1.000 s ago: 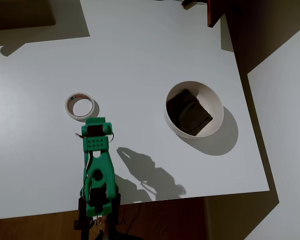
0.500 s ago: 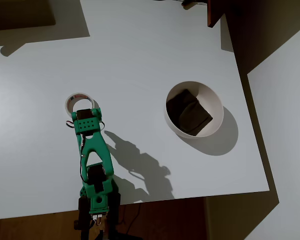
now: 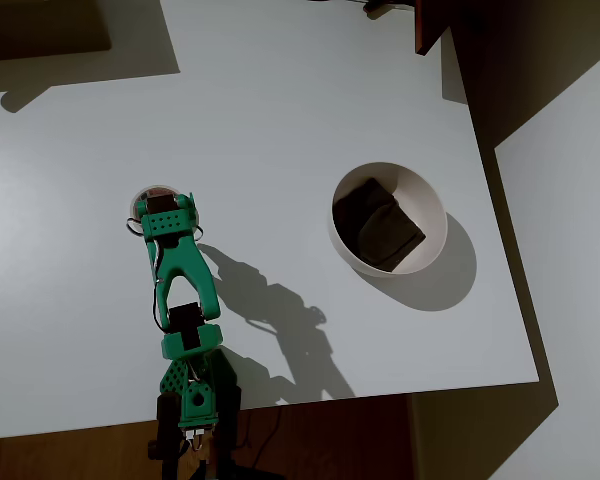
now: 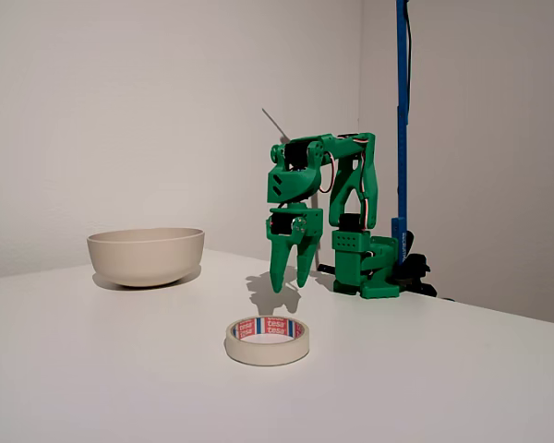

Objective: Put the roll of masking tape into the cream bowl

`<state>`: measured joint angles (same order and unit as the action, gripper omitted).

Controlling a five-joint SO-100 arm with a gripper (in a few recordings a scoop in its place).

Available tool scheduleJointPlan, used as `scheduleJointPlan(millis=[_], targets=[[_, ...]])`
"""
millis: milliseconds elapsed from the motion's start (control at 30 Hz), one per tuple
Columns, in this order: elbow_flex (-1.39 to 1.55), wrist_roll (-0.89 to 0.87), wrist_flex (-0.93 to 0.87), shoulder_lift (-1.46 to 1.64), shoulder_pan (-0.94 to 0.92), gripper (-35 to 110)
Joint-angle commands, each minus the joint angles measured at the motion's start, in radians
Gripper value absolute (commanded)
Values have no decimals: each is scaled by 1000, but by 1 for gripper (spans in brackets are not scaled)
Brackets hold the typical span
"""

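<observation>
I see a white table [image 3: 280, 90] under hard light casting sharp shadows, wooden floor [image 3: 70, 455] at 7 o'clock in the overhead view, plain pale walls [image 4: 120, 111] behind, a blue vertical pole [image 4: 402, 111] at 1 o'clock in the fixed view

The roll of masking tape [image 4: 268, 340] lies flat on my bench, a low cream-white ring with a wide open centre and red and blue print on its inner core. In the overhead view just a sliver of its rim [image 3: 148, 191] is visible. The cream bowl [image 3: 435, 215] stands upright, well apart to the right in that view, round and smooth-sided, with a dark brown square pad [image 3: 377, 224] lying tilted inside it.
</observation>
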<state>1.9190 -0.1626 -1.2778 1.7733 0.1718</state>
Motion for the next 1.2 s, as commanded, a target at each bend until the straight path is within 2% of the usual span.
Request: scheduleJointPlan(millis=[0, 733, 1167], targets=[[-83, -9, 15, -21, -5, 21], [-160, -8, 114, -262, -11, 20], [-164, 0, 140, -370, 52, 11]])
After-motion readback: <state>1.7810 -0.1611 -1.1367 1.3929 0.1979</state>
